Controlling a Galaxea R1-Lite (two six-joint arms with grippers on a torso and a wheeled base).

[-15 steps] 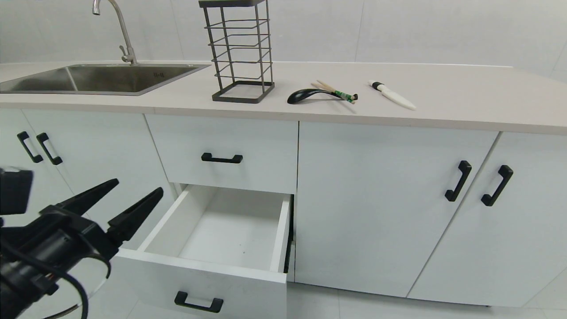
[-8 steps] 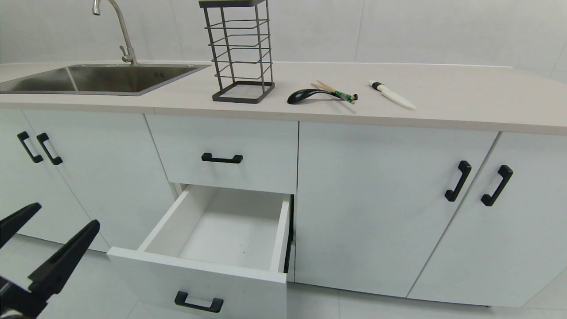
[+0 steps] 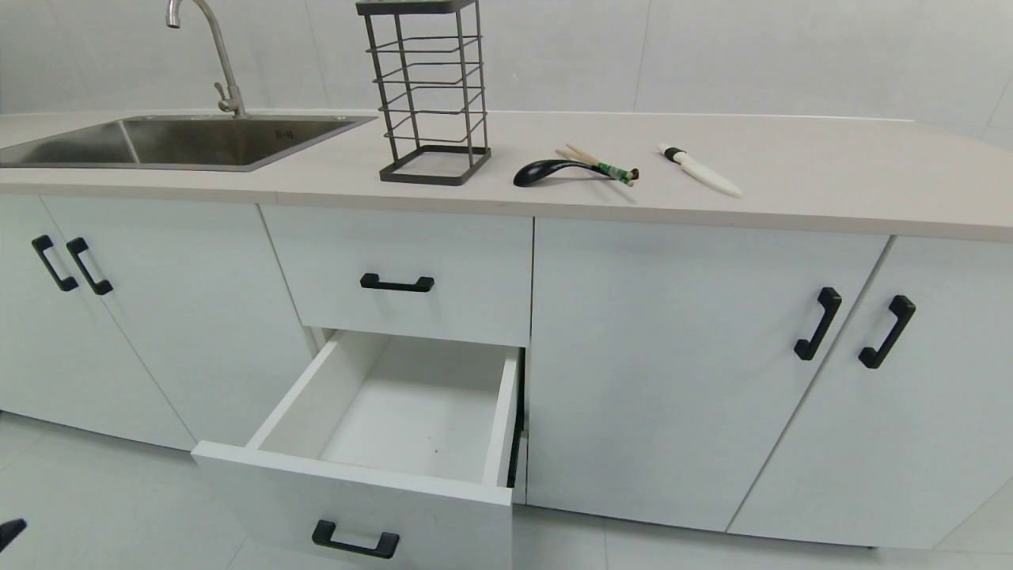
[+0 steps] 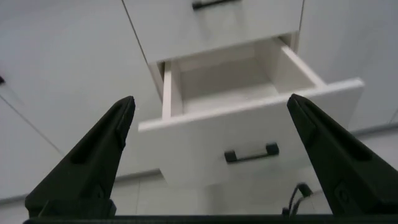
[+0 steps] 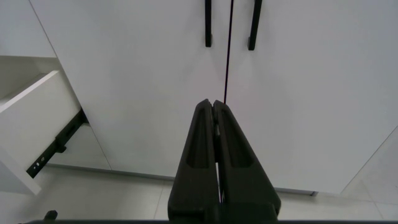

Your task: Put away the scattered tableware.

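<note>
On the counter, right of the middle, lie a black spoon (image 3: 546, 169), a pair of wooden chopsticks (image 3: 599, 164) crossing its handle, and a white knife (image 3: 701, 170) with a dark band. Below them the lower drawer (image 3: 396, 412) stands pulled out, with nothing in it. My left gripper (image 4: 211, 102) is open and empty, low in front of that drawer (image 4: 249, 118); one of its fingertips (image 3: 9, 532) shows at the head view's bottom left corner. My right gripper (image 5: 213, 106) is shut on nothing, facing the white cabinet doors (image 5: 298, 93).
A black wire rack (image 3: 431, 91) stands on the counter left of the spoon. A steel sink (image 3: 182, 141) with a faucet (image 3: 210, 47) sits at the far left. The upper drawer (image 3: 396, 283) is shut. Two black door handles (image 5: 208, 22) hang ahead of the right gripper.
My left gripper has dropped down and to the left, from beside the open drawer's front almost out of the head view. It has stayed open. The tableware has not moved.
</note>
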